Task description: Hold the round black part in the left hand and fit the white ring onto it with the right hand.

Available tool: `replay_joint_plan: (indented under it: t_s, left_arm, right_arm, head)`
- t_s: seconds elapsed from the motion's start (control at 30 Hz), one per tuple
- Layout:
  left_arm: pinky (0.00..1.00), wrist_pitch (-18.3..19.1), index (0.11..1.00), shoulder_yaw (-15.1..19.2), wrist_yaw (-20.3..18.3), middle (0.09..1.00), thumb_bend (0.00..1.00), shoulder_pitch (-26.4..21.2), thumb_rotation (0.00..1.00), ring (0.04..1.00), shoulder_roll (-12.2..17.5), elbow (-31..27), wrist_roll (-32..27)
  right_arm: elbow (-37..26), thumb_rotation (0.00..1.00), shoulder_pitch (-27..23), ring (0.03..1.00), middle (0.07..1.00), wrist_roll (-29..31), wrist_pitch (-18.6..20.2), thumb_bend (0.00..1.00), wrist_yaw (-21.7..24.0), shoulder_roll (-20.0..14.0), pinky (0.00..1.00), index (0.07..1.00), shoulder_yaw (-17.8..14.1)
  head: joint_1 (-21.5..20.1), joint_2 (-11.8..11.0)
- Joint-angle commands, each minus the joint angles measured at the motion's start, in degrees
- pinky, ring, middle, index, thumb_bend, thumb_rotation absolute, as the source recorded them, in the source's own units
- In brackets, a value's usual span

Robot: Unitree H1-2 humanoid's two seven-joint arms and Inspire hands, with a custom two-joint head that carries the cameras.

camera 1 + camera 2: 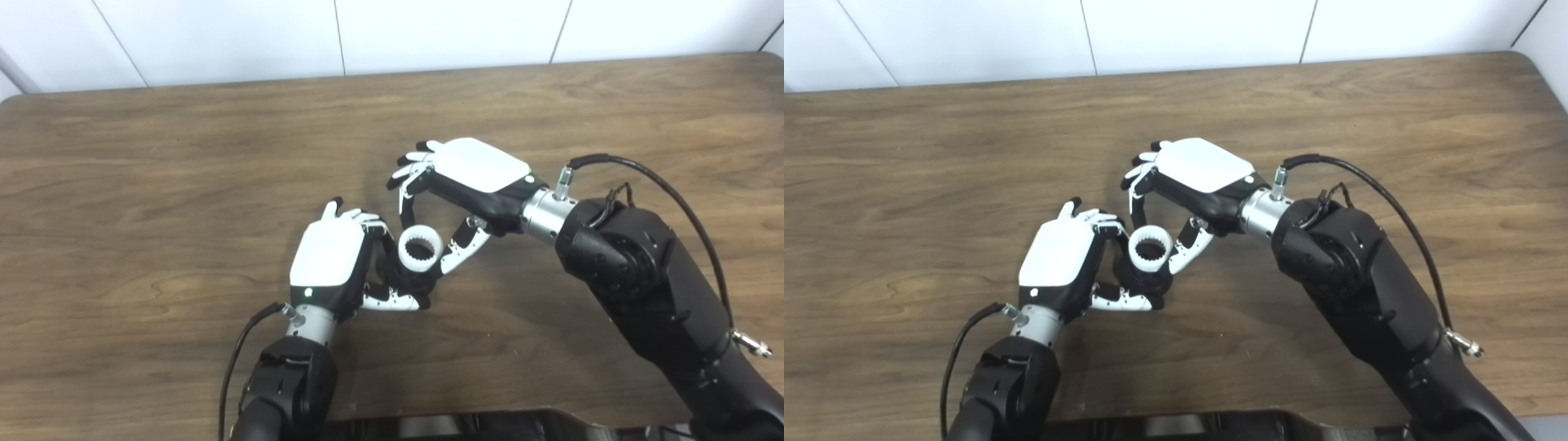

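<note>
White toothed ring (420,248) seated on top of round black part (409,278), just below centre of frame; black part gripped in left hand (334,264), fingers curled round its far side, thumb (392,301) under its near side; right hand (471,177) arched over from upper right, fingers bent down behind ring, thumb (463,248) touching ring's right edge; cannot tell whether right hand actually pinches ring or only rests against it; both held low over brown wooden table (153,184); white wall panels (245,37) along top of frame.
</note>
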Motion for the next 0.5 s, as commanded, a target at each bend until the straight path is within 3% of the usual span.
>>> replay_joint_plan:
  t_s: [0.0, 0.47]
  left_arm:
    - [1.00, -0.36, 0.483, -0.99, -1.91, 0.768, 0.52, -0.22, 0.06, 0.860, -0.42, 0.40, 0.21]
    - [1.00, -0.37, 0.483, -0.93, -1.97, 0.764, 0.52, -0.19, 0.06, 0.858, -0.51, 0.18, 0.28]
  right_arm:
    - [-0.54, 0.14, -1.40, 0.929, 0.831, -0.29, -1.57, 0.52, -0.97, 0.37, 1.00, 0.485, -0.37]
    - [0.04, 0.14, -1.09, 0.935, 0.831, -1.03, -1.74, 0.52, -0.94, 1.33, 1.00, 0.485, 0.12]
  head:
    - [-0.03, 0.26]
    - [-0.20, 0.42]
